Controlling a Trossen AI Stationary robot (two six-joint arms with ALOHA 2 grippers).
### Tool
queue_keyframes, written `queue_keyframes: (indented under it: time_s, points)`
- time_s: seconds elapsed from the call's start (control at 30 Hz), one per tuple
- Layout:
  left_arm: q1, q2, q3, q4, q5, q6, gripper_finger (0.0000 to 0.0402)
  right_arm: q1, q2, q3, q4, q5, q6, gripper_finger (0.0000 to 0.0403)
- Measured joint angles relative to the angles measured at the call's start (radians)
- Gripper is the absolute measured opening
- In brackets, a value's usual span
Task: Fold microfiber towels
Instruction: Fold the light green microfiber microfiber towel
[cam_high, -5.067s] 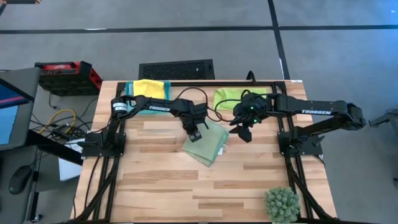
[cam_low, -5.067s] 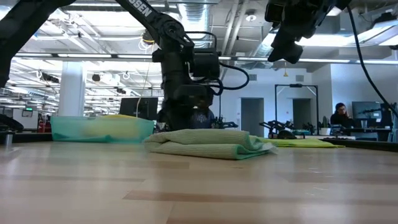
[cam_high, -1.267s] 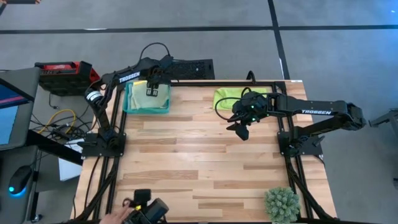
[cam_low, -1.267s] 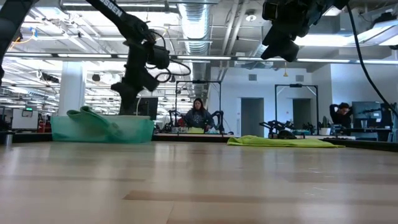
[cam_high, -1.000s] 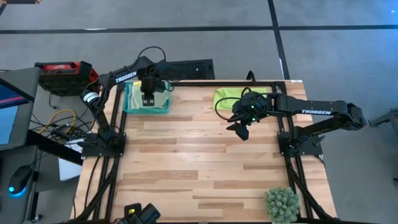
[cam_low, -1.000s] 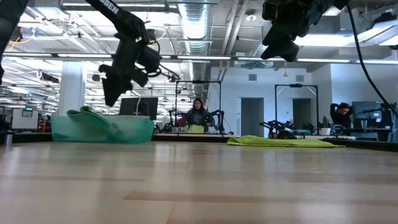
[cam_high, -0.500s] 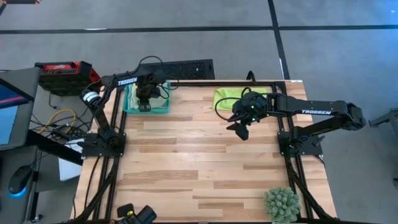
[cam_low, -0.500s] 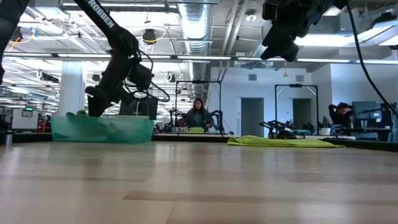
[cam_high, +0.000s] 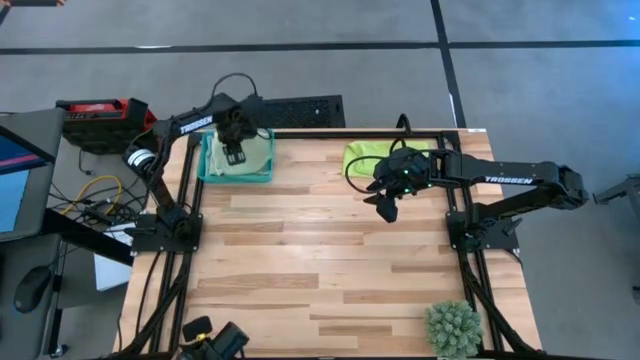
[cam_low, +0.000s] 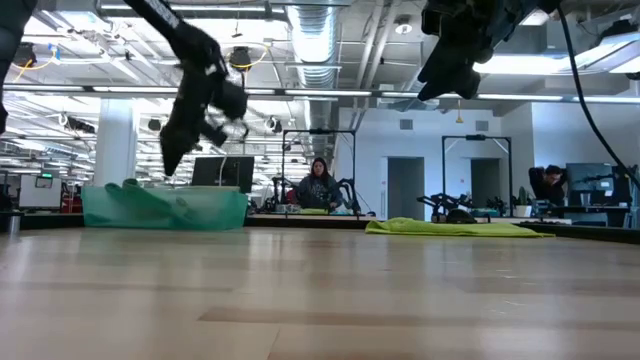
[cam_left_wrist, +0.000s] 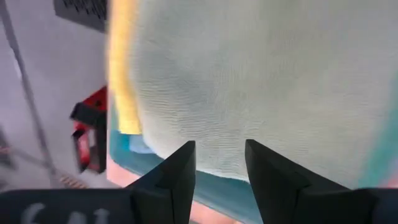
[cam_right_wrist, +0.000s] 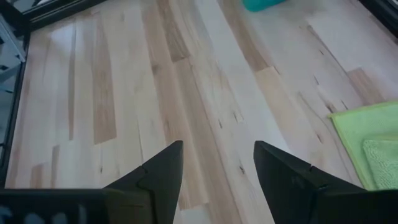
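A teal tray stands at the table's far left. In it a sage green towel lies folded on top, over a yellow towel and a light blue one. My left gripper hangs open just above the sage towel, clear of it in the low view. A lime green towel lies flat at the far right. My right gripper waits open, high above the bare table near that towel.
A spiky green plant stands at the near right corner. A black device pokes in at the near left edge. The middle of the wooden table is bare. People sit far off in the room.
My left gripper has dipped down onto the sage towel in the tray and come up again above it. The towel's raised hump at the tray's left end now sits a little lower. My right arm has kept still.
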Motion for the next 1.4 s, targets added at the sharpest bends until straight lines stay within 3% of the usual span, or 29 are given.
queue_keyframes:
  time_s: [0.13, 0.23, 0.33, 0.53, 0.73, 0.97, 1.2, 1.4]
  points:
    - [-0.04, -0.066, 0.096, -0.045, 0.181, -0.093, 0.0132, 0.0, -0.022, 0.0, 0.0, 0.0, 0.0, 0.0221]
    - [-0.107, -0.116, 0.134, 0.016, 0.332, -0.169, 0.0132, -0.006, -0.056, 0.0, -0.007, 0.024, 0.009, 0.0221]
    - [-0.194, -0.142, 0.134, 0.106, 0.393, -0.199, 0.0132, -0.029, -0.084, 0.0, -0.035, 0.076, 0.032, 0.0221]
    - [-0.349, -0.145, 0.134, 0.259, 0.4, -0.24, 0.0132, -0.136, -0.054, 0.0, -0.12, 0.102, 0.074, 0.0221]
    - [-0.433, -0.151, 0.151, 0.327, 0.398, -0.311, 0.0132, -0.267, 0.117, 0.0, -0.103, 0.104, 0.113, 0.0221]
    - [-0.472, -0.175, 0.192, 0.324, 0.393, -0.359, 0.0132, -0.371, 0.325, 0.0, -0.018, 0.101, 0.136, 0.0221]
    - [-0.479, -0.215, 0.211, 0.325, 0.386, -0.392, 0.0132, -0.424, 0.449, 0.0, 0.164, 0.144, 0.176, 0.0221]
    - [-0.479, -0.225, 0.211, 0.324, 0.385, -0.4, 0.0132, -0.463, 0.552, 0.0, 0.196, 0.134, 0.177, 0.0221]
